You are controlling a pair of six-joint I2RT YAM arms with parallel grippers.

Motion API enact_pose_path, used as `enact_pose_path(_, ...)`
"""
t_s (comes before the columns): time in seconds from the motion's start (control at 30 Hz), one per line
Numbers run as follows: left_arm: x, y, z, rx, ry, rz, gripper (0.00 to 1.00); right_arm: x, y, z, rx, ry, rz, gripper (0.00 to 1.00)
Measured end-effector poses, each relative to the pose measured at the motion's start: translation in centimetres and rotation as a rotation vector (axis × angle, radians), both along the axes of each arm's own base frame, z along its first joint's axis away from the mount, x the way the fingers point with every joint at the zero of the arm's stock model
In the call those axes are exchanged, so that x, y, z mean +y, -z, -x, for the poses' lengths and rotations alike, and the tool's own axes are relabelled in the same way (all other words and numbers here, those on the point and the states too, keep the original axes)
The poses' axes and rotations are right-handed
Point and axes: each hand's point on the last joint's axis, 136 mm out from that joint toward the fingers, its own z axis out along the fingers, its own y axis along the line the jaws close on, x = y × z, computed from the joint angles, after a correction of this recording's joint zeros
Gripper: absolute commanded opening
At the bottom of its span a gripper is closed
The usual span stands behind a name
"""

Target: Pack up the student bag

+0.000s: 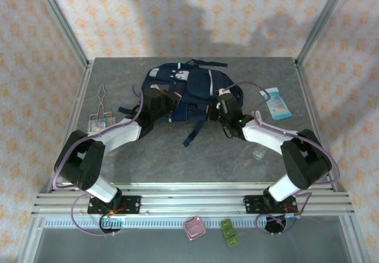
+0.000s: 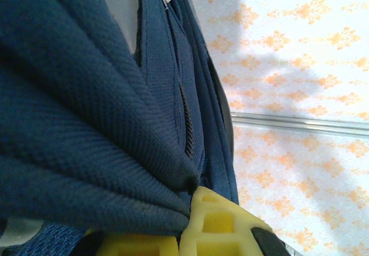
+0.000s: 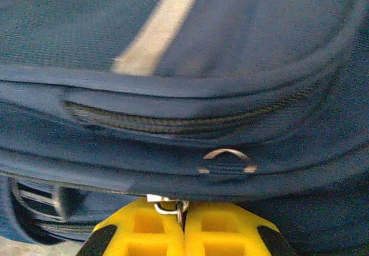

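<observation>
Overhead: the student bag (image 1: 189, 88), navy woven fabric with pale grey stripes, lies slumped at the middle-back of the grey, stone-look counter (image 1: 177, 156). Left wrist: the left gripper (image 2: 187, 230), with blocky yellow fingers, is pinched tight on a thick fold of the bag's coarse navy weave. Right wrist: the right gripper (image 3: 184, 224) is clamped together on a small metal zipper pull (image 3: 167, 206), just below a curved zip line.

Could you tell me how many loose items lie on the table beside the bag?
4: a metal tool and a packet left, a blue-white pouch right, a clear item by the right arm; the bag may hide more.
</observation>
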Motion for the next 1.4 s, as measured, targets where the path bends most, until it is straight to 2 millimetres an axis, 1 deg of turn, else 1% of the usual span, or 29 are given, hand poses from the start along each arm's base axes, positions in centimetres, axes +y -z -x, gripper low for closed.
enact_pose_path(0.07,0.0,0.4,0.2,0.003,0.011,-0.022,0.00,-1.3,0.8,0.0,0.033,0.020,0.025,0.00)
enact_pose_path(0.17,0.0,0.8,0.4,0.004,0.031,-0.055,0.00,-2.7,1.6,0.0,0.064,0.036,0.049,0.00)
enact_pose_path(0.27,0.1,1.1,0.6,-0.004,0.054,-0.095,0.00,-3.1,2.1,0.4,0.084,0.026,0.080,0.00)
enact_pose_path(0.4,0.4,1.3,0.6,-0.024,0.107,-0.134,0.00,-2.8,2.3,1.4,0.093,-0.031,0.078,0.00)
enact_pose_path(0.47,0.5,1.4,0.2,-0.029,0.143,-0.158,0.00,-2.2,2.3,2.3,0.101,-0.067,0.082,0.00)
enact_pose_path(0.57,0.7,1.3,-1.2,-0.037,0.189,-0.214,0.00,-1.0,2.7,3.6,0.118,-0.118,0.095,0.00)
enact_pose_path(0.67,1.5,1.2,-2.6,-0.045,0.208,-0.282,0.00,1.4,3.1,5.5,0.128,-0.192,0.097,0.00)
enact_pose_path(0.7,1.8,1.2,-3.0,-0.046,0.209,-0.301,0.02,2.3,3.1,6.1,0.131,-0.217,0.094,0.00)
enact_pose_path(0.77,2.6,1.3,-3.7,-0.051,0.207,-0.339,0.17,4.5,3.2,7.4,0.137,-0.275,0.073,0.00)
enact_pose_path(0.83,3.7,1.5,-4.2,-0.054,0.184,-0.384,0.38,6.7,3.3,8.1,0.153,-0.318,0.038,0.00)
enact_pose_path(0.9,4.6,1.4,-4.6,-0.064,0.162,-0.408,0.45,8.2,3.7,8.4,0.179,-0.336,0.003,0.00)
enact_pose_path(0.93,4.9,1.3,-4.6,-0.070,0.152,-0.409,0.48,8.6,4.0,8.3,0.195,-0.333,-0.011,0.00)
enact_pose_path(1.0,5.4,1.3,-3.8,-0.080,0.137,-0.402,0.51,9.0,4.5,8.2,0.221,-0.327,-0.032,0.00)
enact_pose_path(1.1,5.4,1.7,-0.8,-0.086,0.131,-0.376,0.52,9.7,4.8,8.0,0.244,-0.322,-0.057,0.00)
enact_pose_path(1.17,4.5,2.4,1.5,-0.083,0.149,-0.353,0.52,10.0,4.8,7.9,0.247,-0.322,-0.071,0.00)
enact_pose_path(1.23,3.1,3.4,3.5,-0.077,0.181,-0.328,0.53,10.2,4.7,7.8,0.246,-0.319,-0.083,0.00)
enact_pose_path(1.33,0.8,4.9,5.2,-0.060,0.232,-0.309,0.54,10.2,4.6,7.8,0.248,-0.315,-0.089,0.00)
enact_pose_path(1.4,-0.6,5.2,5.6,-0.067,0.255,-0.305,0.54,10.2,4.6,7.8,0.249,-0.314,-0.094,0.00)
